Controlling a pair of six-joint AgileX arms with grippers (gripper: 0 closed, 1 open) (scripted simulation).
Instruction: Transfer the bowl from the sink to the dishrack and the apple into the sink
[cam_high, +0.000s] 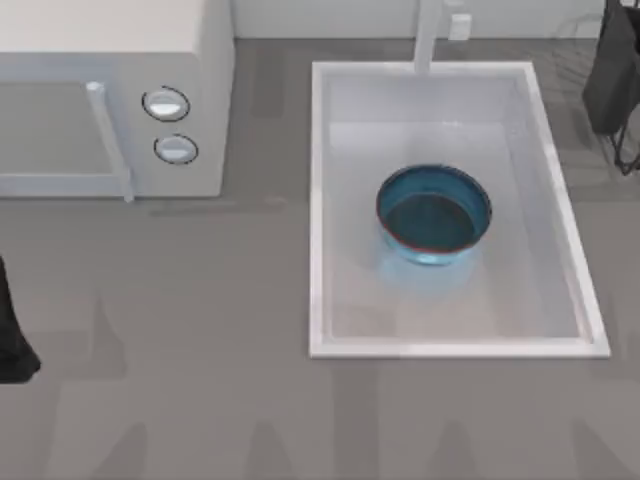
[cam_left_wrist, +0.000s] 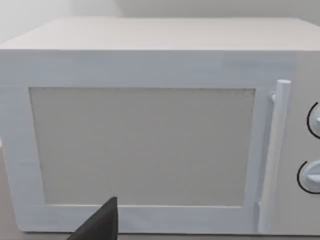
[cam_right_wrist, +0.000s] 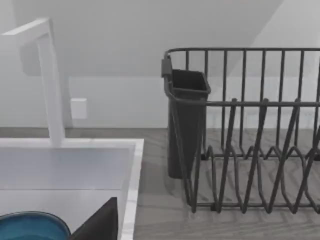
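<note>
The deep blue bowl (cam_high: 433, 214) stands upright in the middle of the white sink (cam_high: 320, 200), nothing touching it. Its rim (cam_right_wrist: 30, 225) also peeks in at the right wrist view's edge, beside a dark part of my right gripper (cam_right_wrist: 100, 222). The black wire dishrack (cam_right_wrist: 250, 150) stands on the counter just past the sink's right rim (cam_right_wrist: 131, 190); its corner (cam_high: 615, 70) shows at the top view's far right. My left arm (cam_high: 12, 340) is parked at the table's left edge, its gripper (cam_left_wrist: 97, 227) facing the microwave door. The apple is out of view.
A white microwave (cam_high: 110, 100) with two round knobs fills the back left. The white faucet post (cam_high: 428, 35) rises at the sink's far rim. A dark cutlery cup (cam_right_wrist: 186, 120) hangs on the dishrack's near corner. Grey counter stretches in front of the sink.
</note>
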